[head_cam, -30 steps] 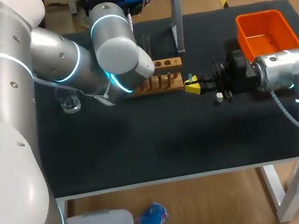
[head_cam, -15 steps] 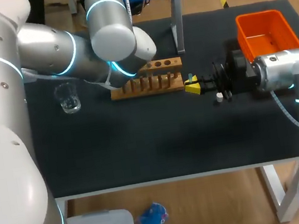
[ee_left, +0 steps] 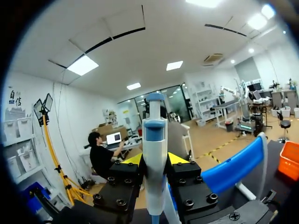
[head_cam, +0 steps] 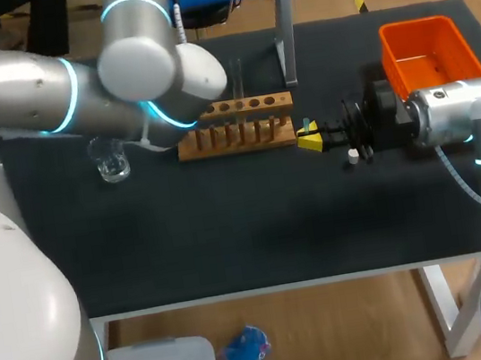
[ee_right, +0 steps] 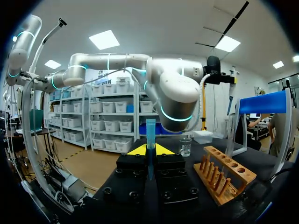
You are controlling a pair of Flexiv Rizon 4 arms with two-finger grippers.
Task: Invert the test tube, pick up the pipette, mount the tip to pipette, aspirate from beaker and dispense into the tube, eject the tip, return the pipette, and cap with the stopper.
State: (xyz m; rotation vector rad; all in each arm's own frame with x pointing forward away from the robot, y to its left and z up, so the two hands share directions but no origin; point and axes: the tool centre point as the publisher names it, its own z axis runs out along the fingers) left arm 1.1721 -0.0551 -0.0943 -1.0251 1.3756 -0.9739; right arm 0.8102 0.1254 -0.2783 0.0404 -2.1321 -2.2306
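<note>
Dark desk [head_cam: 231,236]. At left, beaker [head_cam: 111,163]. Next, pipette [ee_left: 154,177] clamped upright in left tool [ee_left: 154,158], nose down, high behind rack [head_cam: 238,131]. Just right of rack, tip [ee_right: 150,133] clamped upright in right tool [ee_right: 149,149], wide end up. Likely next: carry pipette rightward, then down onto tip, axes in line.

Crowding the upper middle with wooden rack [head_cam: 237,128], stand post [head_cam: 286,42] and left arm [head_cam: 73,87]. Hemming the upper right with an orange bin [head_cam: 431,50]; leaving the lower band of the table [head_cam: 257,232] passable.
</note>
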